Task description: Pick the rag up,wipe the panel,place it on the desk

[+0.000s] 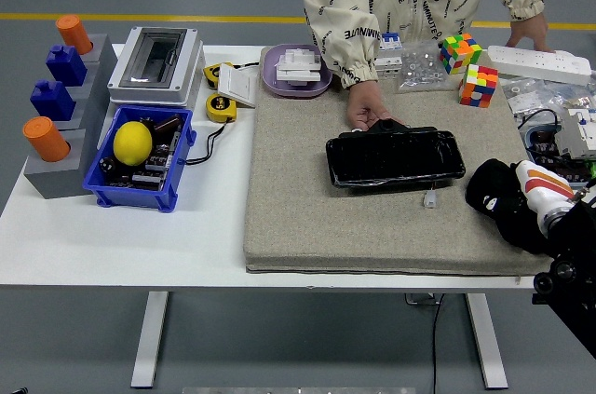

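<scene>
A glossy black panel (396,157) lies flat in the middle of the grey felt mat (298,208). A person's hand (370,107) rests on the panel's far left corner. My right hand is black with a white and orange patch, at the mat's right edge, just right of the panel and apart from it. My right hand (551,215) comes in from the lower right and holds no rag. My left arm does not show.
A small white plug (429,198) lies just below the panel. Two colour cubes (470,68), a power strip (540,63) and cabled parts crowd the far right. A blue bin (182,156) with a lemon (132,142), a grey box (155,63) and a purple dish (296,85) stand left.
</scene>
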Robot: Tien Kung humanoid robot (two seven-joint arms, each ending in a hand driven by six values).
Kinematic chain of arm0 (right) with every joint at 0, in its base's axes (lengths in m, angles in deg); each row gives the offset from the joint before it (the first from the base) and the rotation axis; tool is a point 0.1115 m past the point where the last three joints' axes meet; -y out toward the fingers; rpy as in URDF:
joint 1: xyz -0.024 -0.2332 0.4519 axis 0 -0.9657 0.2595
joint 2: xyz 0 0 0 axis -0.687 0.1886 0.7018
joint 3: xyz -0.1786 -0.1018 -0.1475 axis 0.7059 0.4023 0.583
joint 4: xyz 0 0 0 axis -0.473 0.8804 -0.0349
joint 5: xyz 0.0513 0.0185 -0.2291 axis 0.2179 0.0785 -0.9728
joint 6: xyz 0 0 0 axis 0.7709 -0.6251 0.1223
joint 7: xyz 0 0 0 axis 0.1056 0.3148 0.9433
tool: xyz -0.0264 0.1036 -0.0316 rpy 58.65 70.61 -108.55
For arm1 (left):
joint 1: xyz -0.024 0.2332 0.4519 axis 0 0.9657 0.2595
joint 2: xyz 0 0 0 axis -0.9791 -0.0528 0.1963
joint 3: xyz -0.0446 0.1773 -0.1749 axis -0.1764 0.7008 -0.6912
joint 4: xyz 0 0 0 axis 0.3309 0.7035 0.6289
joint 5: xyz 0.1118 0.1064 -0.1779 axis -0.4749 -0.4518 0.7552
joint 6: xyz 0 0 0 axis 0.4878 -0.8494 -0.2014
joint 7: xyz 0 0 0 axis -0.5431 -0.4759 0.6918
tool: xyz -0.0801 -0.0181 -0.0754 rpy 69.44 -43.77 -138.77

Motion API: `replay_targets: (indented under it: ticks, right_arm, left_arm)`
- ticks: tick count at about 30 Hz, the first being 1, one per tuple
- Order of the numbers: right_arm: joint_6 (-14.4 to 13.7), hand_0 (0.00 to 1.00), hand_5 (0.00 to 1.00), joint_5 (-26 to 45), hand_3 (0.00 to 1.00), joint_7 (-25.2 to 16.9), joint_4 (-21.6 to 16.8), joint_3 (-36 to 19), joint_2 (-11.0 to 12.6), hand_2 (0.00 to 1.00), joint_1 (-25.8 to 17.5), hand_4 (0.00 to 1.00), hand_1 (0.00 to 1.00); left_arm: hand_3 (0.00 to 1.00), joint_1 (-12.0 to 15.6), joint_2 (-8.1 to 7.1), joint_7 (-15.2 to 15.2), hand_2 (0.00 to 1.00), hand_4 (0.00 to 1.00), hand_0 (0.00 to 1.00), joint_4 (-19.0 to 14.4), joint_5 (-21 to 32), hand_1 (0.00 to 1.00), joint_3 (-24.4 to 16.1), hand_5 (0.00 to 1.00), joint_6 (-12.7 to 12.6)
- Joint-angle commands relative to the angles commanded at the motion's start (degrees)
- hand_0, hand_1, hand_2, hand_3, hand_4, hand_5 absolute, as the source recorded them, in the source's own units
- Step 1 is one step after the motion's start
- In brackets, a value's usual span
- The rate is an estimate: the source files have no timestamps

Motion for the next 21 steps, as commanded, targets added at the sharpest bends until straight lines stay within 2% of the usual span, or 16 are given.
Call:
replay_targets:
  ticks: [13,21]
  right_arm:
    - [-2.06,0.412,0.182,1.51,0.515,-1.55,0.0,-0.28,0.04,0.536,0.0,0.699,0.489]
    - [-2.0,0.412,0.182,1.08,0.515,-0.78,0.26,-0.8,0.13,0.536,-0.1,0.699,0.489]
  left_arm:
    - [0.581,-0.01,-0.02,-0.01,0.694,0.673,0.652,-0.07,-0.02,0.66,-0.03,0.433,0.01]
    - [0.581,0.07,-0.04,0.0,0.695,0.674,0.652,-0.02,-0.07,0.66,-0.1,0.435,-0.01]
